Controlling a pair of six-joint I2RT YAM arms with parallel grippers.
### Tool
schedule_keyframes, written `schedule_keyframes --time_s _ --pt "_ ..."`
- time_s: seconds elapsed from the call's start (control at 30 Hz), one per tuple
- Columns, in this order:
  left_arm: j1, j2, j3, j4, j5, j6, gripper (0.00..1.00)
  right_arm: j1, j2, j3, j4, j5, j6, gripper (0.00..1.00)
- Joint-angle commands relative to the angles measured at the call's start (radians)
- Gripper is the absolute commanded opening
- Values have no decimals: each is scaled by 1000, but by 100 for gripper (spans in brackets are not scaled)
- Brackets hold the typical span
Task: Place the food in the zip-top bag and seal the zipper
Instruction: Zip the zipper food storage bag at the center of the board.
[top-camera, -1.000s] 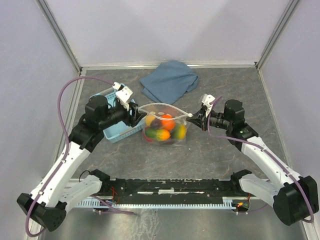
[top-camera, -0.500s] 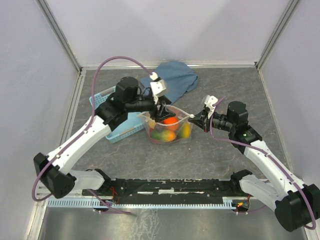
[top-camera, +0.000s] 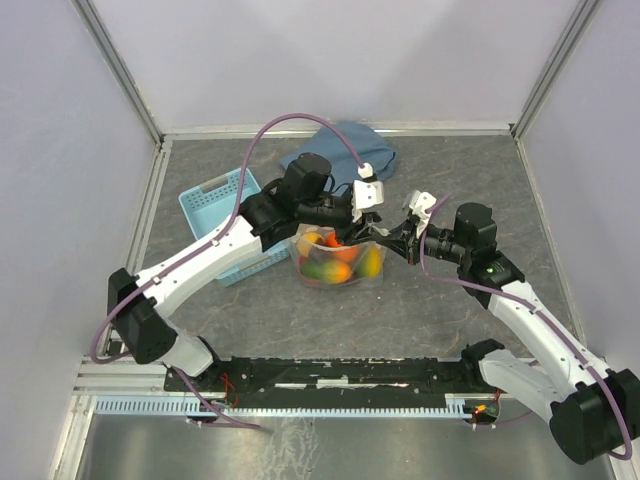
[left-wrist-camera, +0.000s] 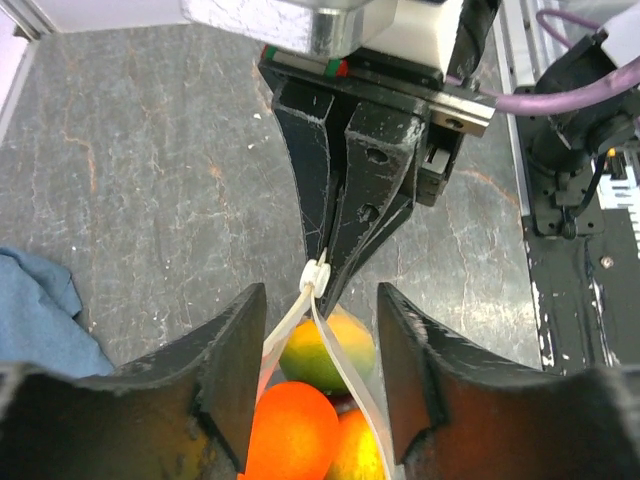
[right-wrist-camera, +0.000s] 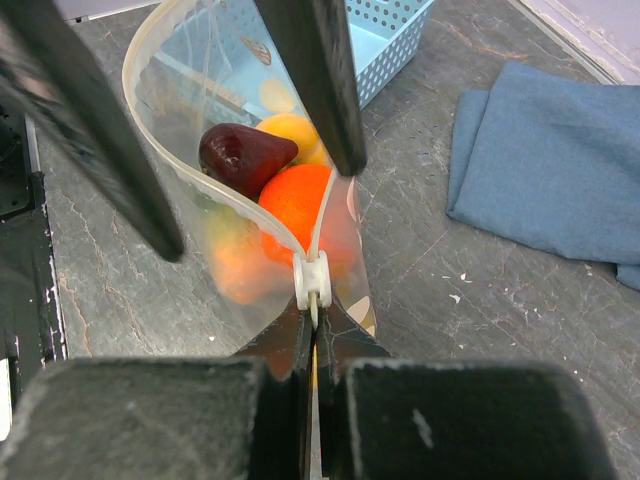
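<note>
The zip-top bag stands on the table with its mouth up and the food inside. Through the plastic I see an orange fruit, a dark purple one and a yellow-green one. The zipper gapes, its two strips meeting at a white slider. My right gripper is shut on the bag's edge just behind that slider. My left gripper hangs open over the same end, one finger on each side of the two strips, fingertips close to the right gripper.
A light-blue basket sits left of the bag, under the left arm. A folded blue cloth lies behind the bag. Grey walls with metal rails close the table at the back and sides.
My left arm has swung from the basket side across the bag to its right end, and its jaws have narrowed a little. The right gripper has kept its hold.
</note>
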Motion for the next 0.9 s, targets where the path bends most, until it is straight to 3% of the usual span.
schedule_keyframes --time_s 0.0,0.33,0.63,0.87 --pt "-5 44 71 -22 45 96 46 8 -22 6 43 -16 6 2" --pt "-6 103 87 -45 96 131 36 9 -21 5 41 -16 -4 2" --pt "-3 96 94 -113 104 158 3 8 -28 5 25 10 -21 2" --pt "10 28 36 -150 33 134 3 9 -37 0 24 54 -27 2"
